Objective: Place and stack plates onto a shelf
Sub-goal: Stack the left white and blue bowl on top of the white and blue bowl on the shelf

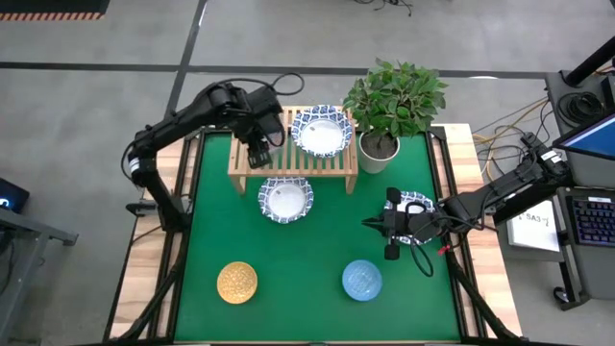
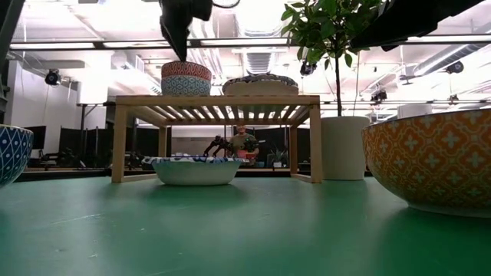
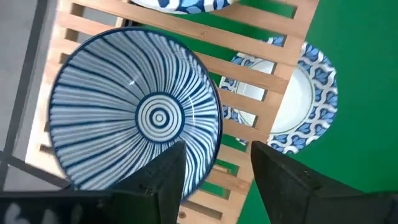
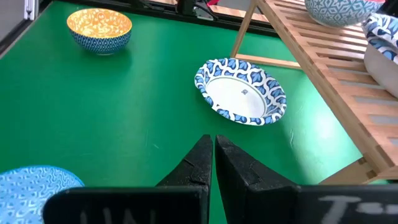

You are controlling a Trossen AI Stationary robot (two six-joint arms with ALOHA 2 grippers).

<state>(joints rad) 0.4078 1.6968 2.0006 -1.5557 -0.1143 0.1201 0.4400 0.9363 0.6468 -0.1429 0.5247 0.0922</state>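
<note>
A small blue-striped bowl (image 3: 137, 115) stands upright on the left end of the slatted wood shelf (image 1: 293, 165); in the low view the bowl (image 2: 186, 78) shows a patterned outside. My left gripper (image 3: 217, 149) is open just above its rim, one finger over the inside and one beyond the rim. A white, blue-rimmed plate (image 1: 321, 132) lies on the shelf's right part. A second one (image 1: 285, 199) lies on the green mat, half under the shelf's front. My right gripper (image 4: 214, 140) hovers shut over the mat, beside a third patterned plate (image 1: 420, 205).
A yellow bowl (image 1: 236, 282) and a light blue bowl (image 1: 362, 280) stand near the table's near edge. A potted plant in a white pot (image 1: 379, 154) stands against the shelf's right end. Open green mat lies between the bowls and the shelf.
</note>
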